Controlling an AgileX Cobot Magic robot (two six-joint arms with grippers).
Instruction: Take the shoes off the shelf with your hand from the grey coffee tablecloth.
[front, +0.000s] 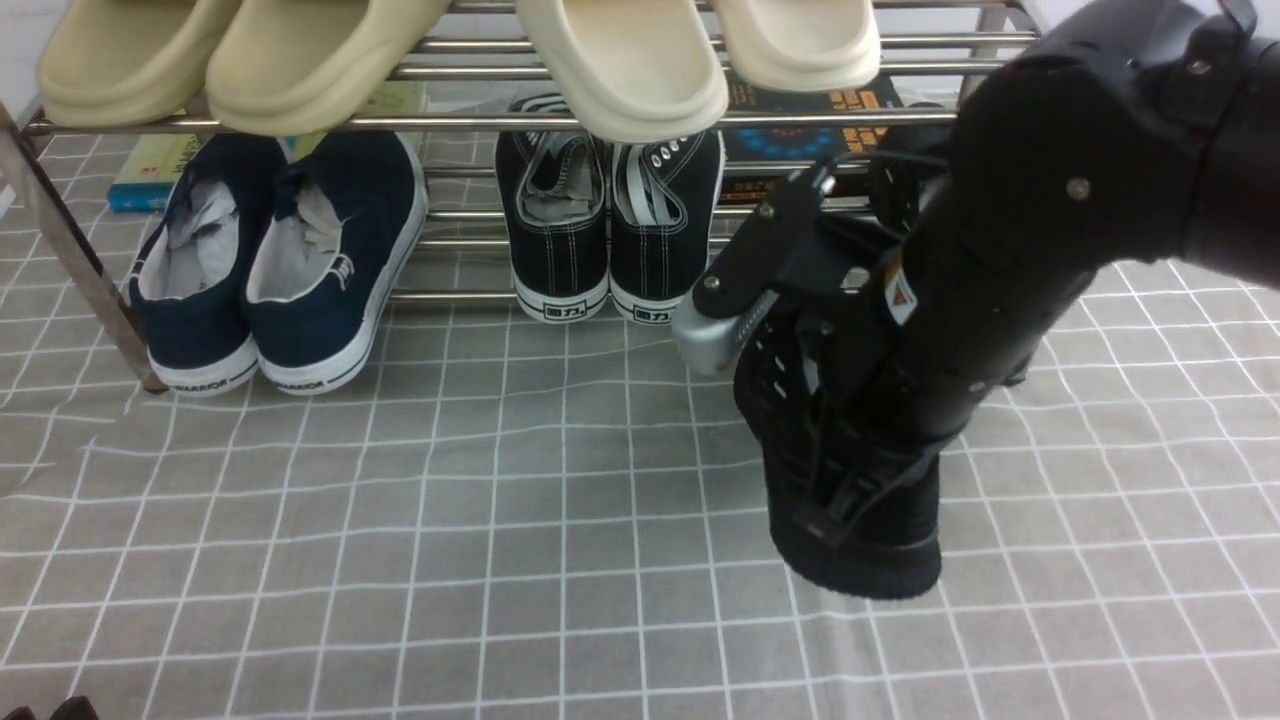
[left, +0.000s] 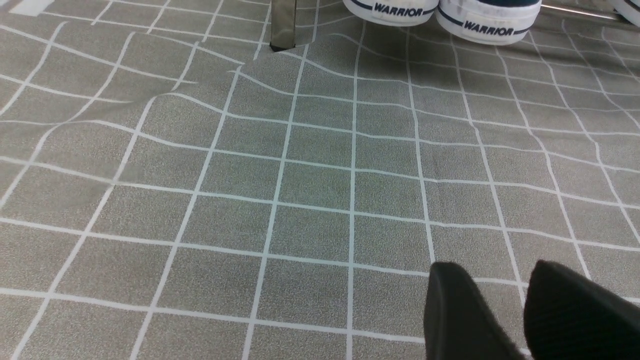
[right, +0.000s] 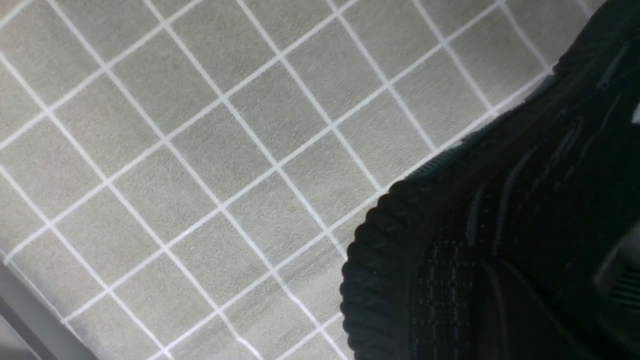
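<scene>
Leftmost, the left gripper (left: 500, 285) hangs slightly parted, empty, over the cloth (front: 400, 520). On the shelf (front: 70, 250) sit navy "WARRIOR" slip-ons (front: 270, 260), then canvas sneakers (front: 610, 230), beige slides (front: 620, 60) above. Rightmost, the right gripper (front: 800, 340) clamps a black shoe (front: 860, 530), heel down, in front of the shelf.

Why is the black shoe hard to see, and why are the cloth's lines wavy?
Front view: black shoe blends into the black arm. Right wrist view: it is close, dark, blurry. Left wrist view: the cloth is wrinkled, bending its lines.
</scene>
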